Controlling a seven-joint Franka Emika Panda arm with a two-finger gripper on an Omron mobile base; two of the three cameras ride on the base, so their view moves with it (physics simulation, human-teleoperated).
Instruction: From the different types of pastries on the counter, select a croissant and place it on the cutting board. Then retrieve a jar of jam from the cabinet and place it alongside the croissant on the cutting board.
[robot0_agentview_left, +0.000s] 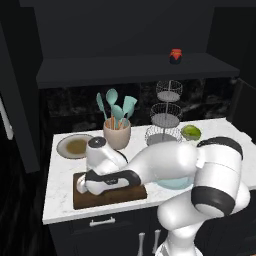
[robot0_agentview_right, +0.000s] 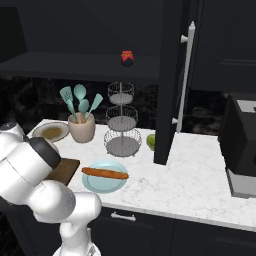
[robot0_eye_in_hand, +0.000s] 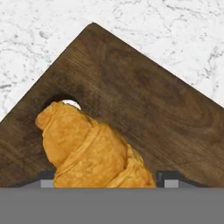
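Observation:
The golden-orange croissant (robot0_eye_in_hand: 94, 148) lies low over the dark brown cutting board (robot0_eye_in_hand: 144, 105) and partly covers its pale hole. It fills the gap between my gripper's (robot0_eye_in_hand: 109, 177) two fingertips (robot0_eye_in_hand: 48, 178), which press its sides. In the left base view the hand (robot0_agentview_left: 102, 180) is down on the board (robot0_agentview_left: 122, 194) at the counter's (robot0_agentview_left: 60, 197) front left. The tiny dark jar of jam (robot0_agentview_left: 175, 56) with a red top stands on the black cabinet shelf (robot0_agentview_left: 125, 70); it is also visible from the right (robot0_agentview_right: 127, 58). The long stick pastry (robot0_agentview_right: 105, 173) lies on a light blue plate (robot0_agentview_right: 102, 186).
A beige cup of teal utensils (robot0_agentview_left: 117, 132), a round grey plate (robot0_agentview_left: 75, 146), a three-tier wire stand (robot0_agentview_left: 167, 115) and a green fruit (robot0_agentview_left: 191, 132) stand behind the board. An open dark cabinet door (robot0_agentview_right: 170, 100) hangs right of the stand, with a dark appliance (robot0_agentview_right: 242, 145) at far right.

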